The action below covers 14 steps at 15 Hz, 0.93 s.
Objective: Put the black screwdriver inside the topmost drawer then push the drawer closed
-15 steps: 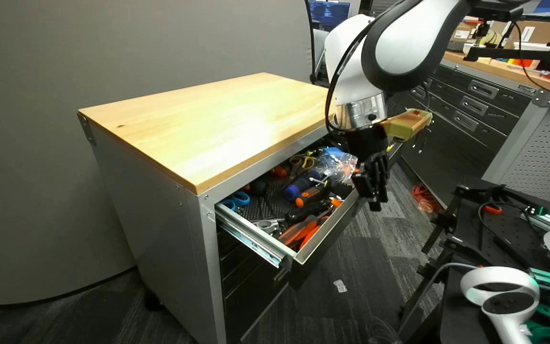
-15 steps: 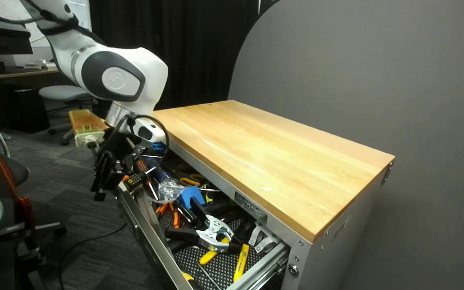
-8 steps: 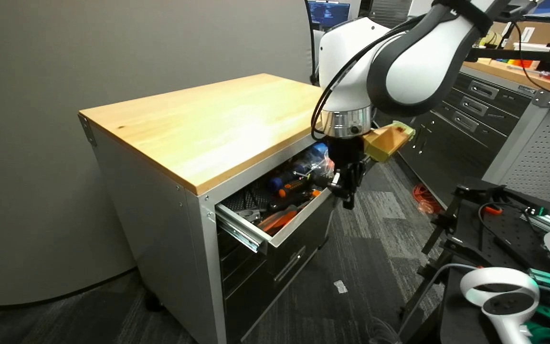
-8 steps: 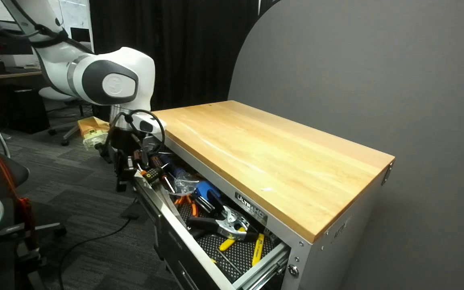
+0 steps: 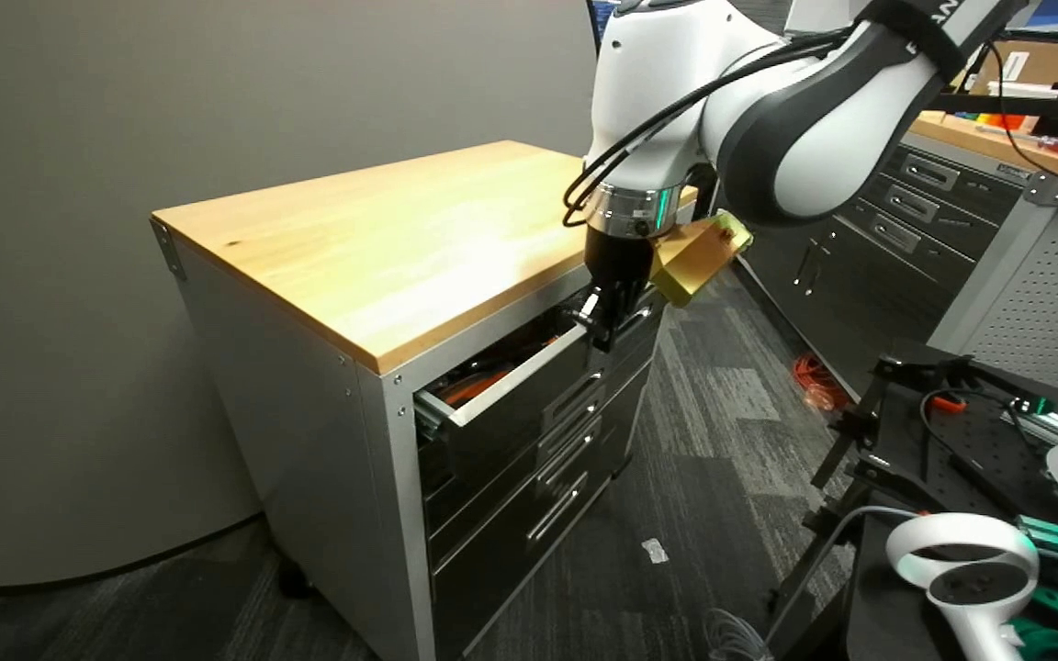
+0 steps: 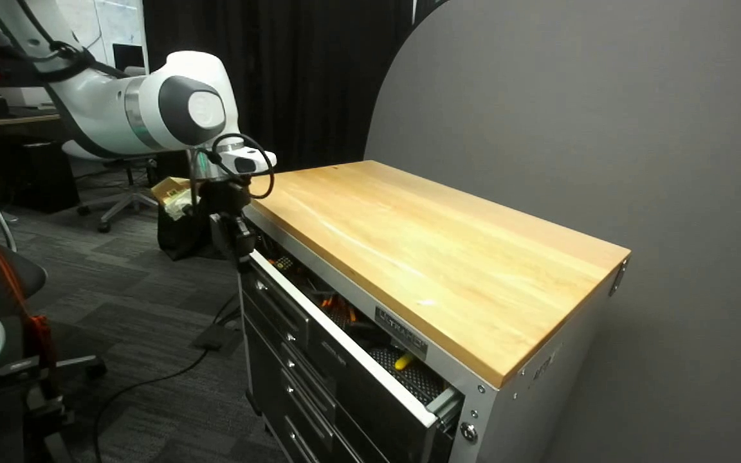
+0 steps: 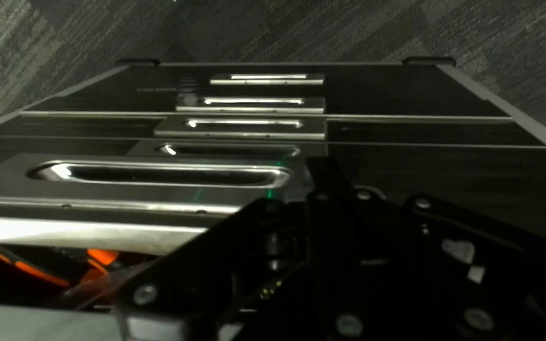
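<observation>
Jutting partly out of the table (image 6: 448, 257), the topmost drawer (image 5: 515, 408) is facing squarely outward from it, its long axis running parallel to the table's front edge. Orange tools (image 5: 477, 388) are lying inside, close to the table's edge; the black screwdriver is presumably lying among the contents, but I'm not making it out, nor which way it is pointing. I'm expecting the loaded metal drawer to be stiff and weighty yet rolling smoothly on its rail (image 6: 446, 400), with a slick face, so a level push toward the table beside the handle (image 7: 159, 175) is seeming wiser than pinching the rim. In front of the table, the jaws are sitting at the drawer's face near that handle, looking pressed together with nothing showing between them. Higher than the table, the robot arm (image 5: 837, 151) is hanging above the floor (image 5: 722, 496).
</observation>
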Available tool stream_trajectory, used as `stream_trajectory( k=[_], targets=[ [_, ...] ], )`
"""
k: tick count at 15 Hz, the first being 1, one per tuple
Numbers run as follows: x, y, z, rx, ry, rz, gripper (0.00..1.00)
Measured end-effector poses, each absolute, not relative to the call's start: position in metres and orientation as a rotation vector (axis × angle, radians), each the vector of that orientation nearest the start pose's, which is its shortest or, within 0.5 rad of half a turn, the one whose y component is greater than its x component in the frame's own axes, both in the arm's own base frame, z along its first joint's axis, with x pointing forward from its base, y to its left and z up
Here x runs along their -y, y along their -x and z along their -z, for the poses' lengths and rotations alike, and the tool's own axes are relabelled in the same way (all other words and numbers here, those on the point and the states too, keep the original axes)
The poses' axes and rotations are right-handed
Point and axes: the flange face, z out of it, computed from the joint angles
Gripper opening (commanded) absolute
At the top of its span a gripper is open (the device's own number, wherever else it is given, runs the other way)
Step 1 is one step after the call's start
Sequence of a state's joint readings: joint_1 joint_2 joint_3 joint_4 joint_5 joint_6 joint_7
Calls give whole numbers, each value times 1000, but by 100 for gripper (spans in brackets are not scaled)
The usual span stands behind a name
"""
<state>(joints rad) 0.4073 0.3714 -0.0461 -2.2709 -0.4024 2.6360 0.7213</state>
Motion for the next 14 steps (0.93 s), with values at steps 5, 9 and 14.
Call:
stream_trajectory(
  k=[5, 9, 14],
  targets=[
    [-203, -504, -201, -25, 3320, 390, 0],
    [-205, -502, -212, -38, 3311, 530, 27],
    [-209, -504, -254, 12, 3263, 630, 51]
  ],
)
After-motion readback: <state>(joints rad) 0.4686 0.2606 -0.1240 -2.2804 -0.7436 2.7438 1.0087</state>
